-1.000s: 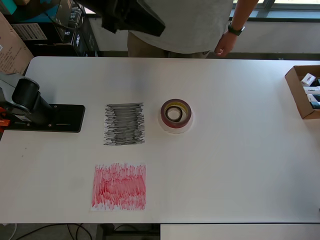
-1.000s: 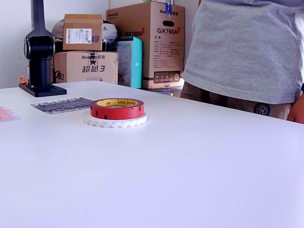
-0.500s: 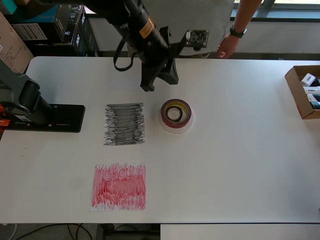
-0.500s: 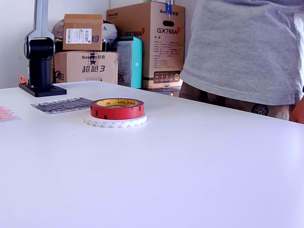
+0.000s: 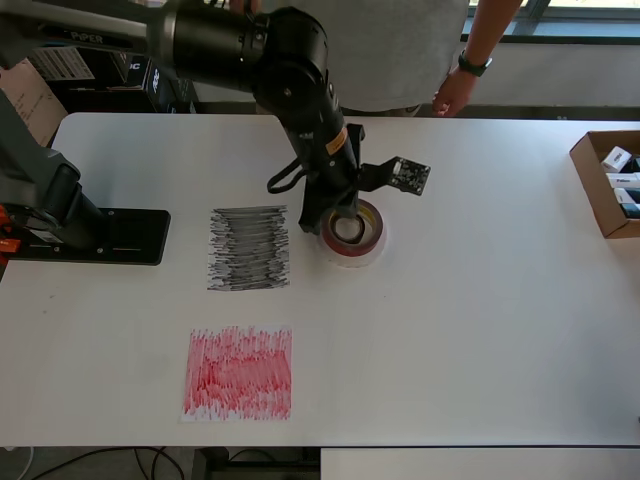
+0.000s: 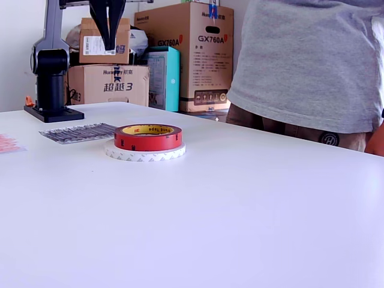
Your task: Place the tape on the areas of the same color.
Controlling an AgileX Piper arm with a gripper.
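Observation:
The tape rolls are stacked: a dark-red roll (image 5: 366,222) (image 6: 148,137) lies on a whitish roll (image 5: 353,257) (image 6: 144,154), and a small black ring (image 5: 349,230) sits inside the red one. My gripper (image 5: 322,218) (image 6: 110,42) hangs well above the table at the stack's left edge in the overhead view, pointing down. It looks open, with nothing held. The black-grey area (image 5: 249,248) (image 6: 81,132) lies just left of the stack in the overhead view. The red area (image 5: 238,373) (image 6: 7,143) lies nearer the front edge.
The arm's black base (image 5: 100,236) (image 6: 51,111) stands at the overhead view's left. A cardboard box (image 5: 600,190) sits at the right edge. A person (image 5: 400,50) (image 6: 312,66) stands at the far side, hand (image 5: 452,92) near the table. Cartons (image 6: 186,54) stand behind.
The arm has swung down from the far edge to above the tape stack. Its gripper has come into the top of the exterior view. The rolls have not moved.

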